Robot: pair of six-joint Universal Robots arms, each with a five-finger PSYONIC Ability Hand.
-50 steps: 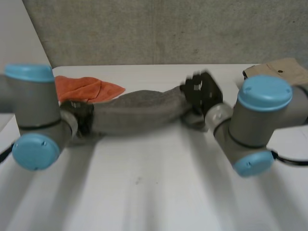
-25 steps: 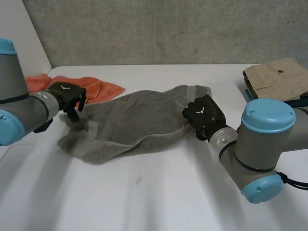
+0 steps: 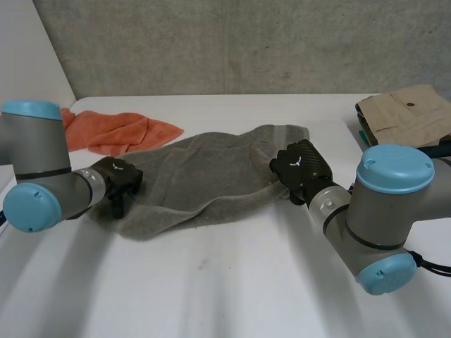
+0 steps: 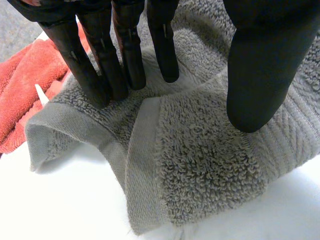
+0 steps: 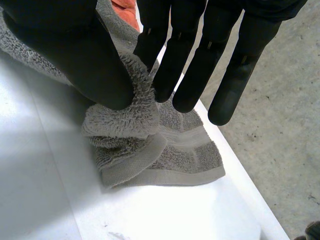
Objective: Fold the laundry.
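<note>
1. Left wrist view: the left hand [image 4: 102,65] stands open, its fingers straight and set well apart from the thumb. The fingertips press down into the grey towel [image 4: 200,160] and the thumb tip rests on it, with a low ridge of cloth lying loose between them.
2. Just past those fingertips the towel's corner is turned over, showing a flat woven band beside the looped pile. The corner lies on the white bench [image 4: 50,210].
3. Right wrist view: the right hand [image 5: 75,50] pinches a bunched fold of the towel between its thumb and the nearest finger. Its other fingers reach out straight above the cloth.
4. Under that hand the towel's end lies doubled on the bench. Its banded hem is flat near the bench's edge, with the grey floor [image 5: 280,125] beyond.
5. Head view: the towel lies rumpled across the middle of the bench, running from the left hand at one end to the right hand at the other.
6. An orange cloth [image 3: 116,130] lies crumpled behind the left hand. Its near edge meets the towel, but I cannot tell whether it touches the towel or is tucked beneath it.
7. A folded tan garment [image 3: 405,113] sits at the bench's far right corner, well apart from the towel.
</note>
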